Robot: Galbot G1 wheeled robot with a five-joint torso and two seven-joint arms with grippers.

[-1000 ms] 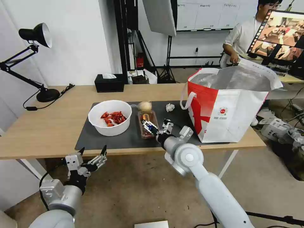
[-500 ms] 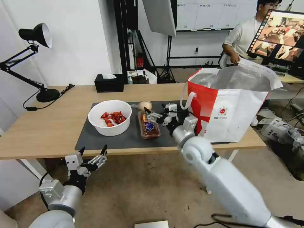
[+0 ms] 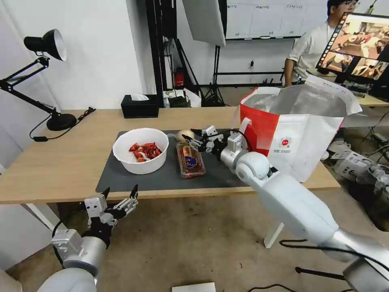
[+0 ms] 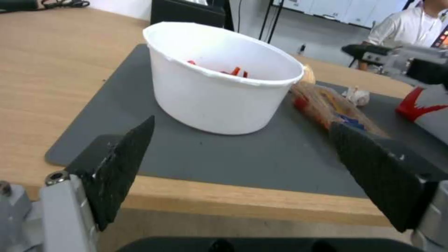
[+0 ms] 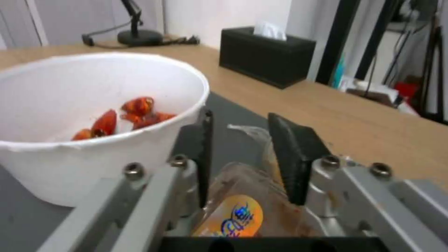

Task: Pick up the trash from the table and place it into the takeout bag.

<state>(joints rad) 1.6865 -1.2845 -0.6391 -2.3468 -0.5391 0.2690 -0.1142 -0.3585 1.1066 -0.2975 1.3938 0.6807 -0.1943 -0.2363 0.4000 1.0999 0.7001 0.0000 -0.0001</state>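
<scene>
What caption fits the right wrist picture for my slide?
Right gripper, closing, hovers over the clear tray beside the white bowl of red scraps, tissue box behind.

Bright, even light; wrist views perhaps slightly blurred.

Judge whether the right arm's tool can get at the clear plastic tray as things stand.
Probably yes. The right tool is closing above the far end of the clear plastic tray, with nothing between them; the white bowl stands clear to one side.
</scene>
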